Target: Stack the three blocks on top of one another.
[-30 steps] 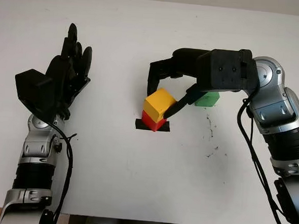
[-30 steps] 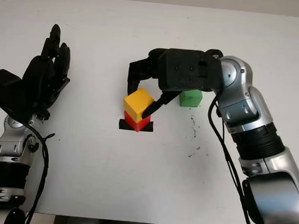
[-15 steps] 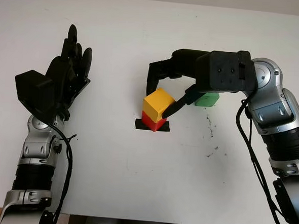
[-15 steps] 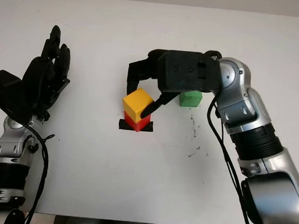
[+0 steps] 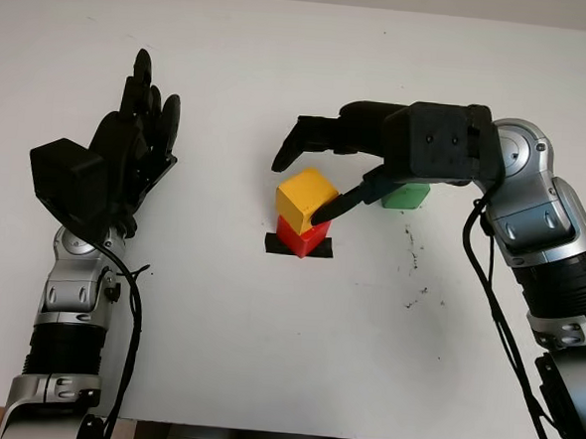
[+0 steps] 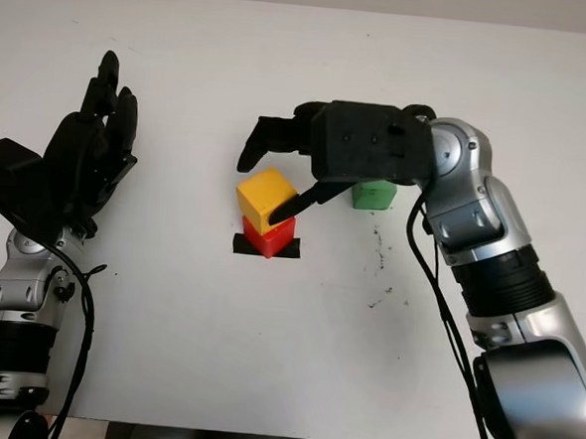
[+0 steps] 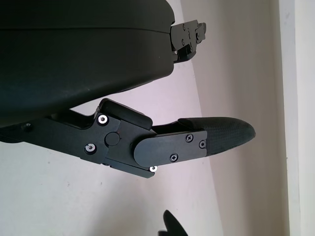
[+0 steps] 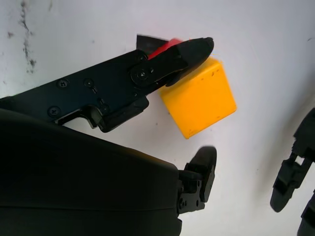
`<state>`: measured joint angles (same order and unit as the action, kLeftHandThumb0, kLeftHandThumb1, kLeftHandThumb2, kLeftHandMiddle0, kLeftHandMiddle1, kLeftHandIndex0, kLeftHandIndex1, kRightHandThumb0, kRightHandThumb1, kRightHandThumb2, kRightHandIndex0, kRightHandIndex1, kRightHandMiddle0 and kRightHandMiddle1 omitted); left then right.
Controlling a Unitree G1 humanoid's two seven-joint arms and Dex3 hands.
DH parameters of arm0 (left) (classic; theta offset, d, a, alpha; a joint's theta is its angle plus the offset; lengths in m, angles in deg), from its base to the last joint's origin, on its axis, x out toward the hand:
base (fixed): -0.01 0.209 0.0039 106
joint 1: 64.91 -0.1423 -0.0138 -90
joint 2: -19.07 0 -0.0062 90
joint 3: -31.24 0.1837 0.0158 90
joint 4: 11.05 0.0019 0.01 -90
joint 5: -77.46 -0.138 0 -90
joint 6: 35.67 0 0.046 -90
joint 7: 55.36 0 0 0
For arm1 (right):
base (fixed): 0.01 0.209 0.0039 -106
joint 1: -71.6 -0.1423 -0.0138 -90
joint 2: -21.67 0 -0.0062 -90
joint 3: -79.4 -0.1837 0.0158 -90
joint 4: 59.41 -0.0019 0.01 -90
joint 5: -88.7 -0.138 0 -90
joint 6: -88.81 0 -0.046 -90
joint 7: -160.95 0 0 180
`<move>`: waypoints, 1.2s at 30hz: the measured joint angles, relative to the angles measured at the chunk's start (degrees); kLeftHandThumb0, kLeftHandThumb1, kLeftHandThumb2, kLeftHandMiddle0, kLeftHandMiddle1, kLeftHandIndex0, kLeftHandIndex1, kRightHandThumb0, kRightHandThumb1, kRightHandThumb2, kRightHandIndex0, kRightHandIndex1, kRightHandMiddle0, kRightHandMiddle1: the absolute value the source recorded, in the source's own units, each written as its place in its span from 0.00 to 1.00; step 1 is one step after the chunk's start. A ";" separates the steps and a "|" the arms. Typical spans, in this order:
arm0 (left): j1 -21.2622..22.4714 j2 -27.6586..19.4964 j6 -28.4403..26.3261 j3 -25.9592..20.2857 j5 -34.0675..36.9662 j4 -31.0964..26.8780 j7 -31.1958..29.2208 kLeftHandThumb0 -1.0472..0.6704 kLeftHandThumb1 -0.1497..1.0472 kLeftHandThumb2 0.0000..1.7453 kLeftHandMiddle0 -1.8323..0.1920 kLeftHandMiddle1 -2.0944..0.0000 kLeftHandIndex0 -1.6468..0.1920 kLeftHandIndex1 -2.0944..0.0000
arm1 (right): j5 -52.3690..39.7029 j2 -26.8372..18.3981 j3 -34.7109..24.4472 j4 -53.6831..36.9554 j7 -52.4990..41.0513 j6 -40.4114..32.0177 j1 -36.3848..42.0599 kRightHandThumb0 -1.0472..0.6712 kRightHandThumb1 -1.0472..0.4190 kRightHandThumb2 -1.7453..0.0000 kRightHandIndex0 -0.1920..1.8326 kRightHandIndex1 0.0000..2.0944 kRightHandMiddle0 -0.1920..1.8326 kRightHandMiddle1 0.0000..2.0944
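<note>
Left eye view, change: the right hand (image 5: 321,171) has let go of the yellow block (image 5: 306,197); its upper fingers (image 5: 296,145), curled down beside the block half a second ago, are now lifted and stretched out above it.
Right hand: open, holding nothing, hovering just over the stack, one lower finger (image 8: 189,49) still close against the yellow block's side.
Yellow block: sits on the red block (image 5: 303,241), turned a little askew to it, directly under the right hand.
Red block: on a strip of black tape (image 5: 298,248) stuck to the table (image 5: 263,377).
Green block (image 5: 407,195): on the table behind the right hand's palm, apart from the stack, partly hidden by the hand.
Left hand (image 5: 128,150): open, raised off the table, well apart from the right hand and the stack; unchanged.
Writing: no label or brand readable on any block or hand.
Marks: dark scuffs (image 5: 412,249) on the table under the right wrist.
Room: bare tabletop between the two hands and on the robot's side of the stack; the table's near edge lies close to the forearms.
</note>
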<state>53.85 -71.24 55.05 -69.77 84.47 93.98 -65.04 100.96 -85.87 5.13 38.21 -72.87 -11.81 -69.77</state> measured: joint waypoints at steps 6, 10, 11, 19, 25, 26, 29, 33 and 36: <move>-0.07 0.18 -0.31 -0.02 -0.02 -0.03 0.65 0.14 1.00 0.33 1.00 0.98 1.00 1.00 | -3.44 -4.17 -1.92 -4.00 -5.70 -1.04 -0.02 0.06 0.11 0.97 0.00 0.00 0.00 0.04; -0.31 0.56 -0.27 -0.02 -0.14 -0.13 1.16 0.14 1.00 0.32 1.00 0.98 1.00 1.00 | -6.00 -7.50 -5.38 -7.30 -7.34 -2.86 -0.04 0.06 0.10 0.97 0.00 0.00 0.04 0.04; -0.42 0.64 -0.27 -0.02 -0.15 -0.13 1.21 0.14 1.00 0.32 1.00 0.98 1.00 1.00 | -6.70 -8.03 -6.92 -8.08 -6.78 -3.79 -0.10 0.07 0.10 0.97 0.01 0.00 0.06 0.05; -0.71 0.72 -0.24 -0.11 0.05 -0.21 1.12 0.14 1.00 0.32 1.00 0.98 1.00 1.00 | -6.99 -11.58 -17.60 -9.33 5.61 -7.45 1.26 0.11 0.09 0.97 0.07 0.03 0.15 0.09; -0.71 0.67 0.09 -0.28 0.36 -0.13 0.05 0.15 1.00 0.33 1.00 1.00 1.00 1.00 | 2.76 -14.54 -16.68 -7.52 14.98 -1.18 7.41 0.17 0.10 0.97 0.05 0.02 0.11 0.06; -0.71 0.66 0.21 -0.31 0.43 -0.07 -0.13 0.15 1.00 0.33 1.00 1.00 1.00 1.00 | 4.58 -14.85 -16.02 -7.61 15.83 -1.22 8.40 0.18 0.10 0.97 0.04 0.02 0.11 0.06; -0.70 0.66 0.28 -0.33 0.51 0.08 -0.35 0.15 1.00 0.32 1.00 1.00 1.00 1.00 | 9.31 -15.04 -13.93 -8.29 17.42 -1.89 10.75 0.18 0.10 0.97 0.04 0.02 0.13 0.07; -0.69 0.64 0.57 -0.48 0.65 0.39 -0.55 0.15 1.00 0.32 1.00 0.99 1.00 1.00 | 12.76 -14.98 -11.93 -9.67 18.44 -2.58 12.60 0.19 0.12 0.98 0.05 0.02 0.15 0.06; -0.68 0.51 1.54 -1.00 0.98 1.23 -0.88 0.15 1.00 0.32 1.00 0.99 1.00 1.00 | 13.44 -14.91 -11.35 -9.40 19.51 -1.13 13.61 0.18 0.12 0.97 0.04 0.02 0.15 0.06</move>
<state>53.17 -70.73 56.59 -70.77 85.45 95.21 -65.92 114.40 -100.79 -6.22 28.81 -53.37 -12.93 -56.15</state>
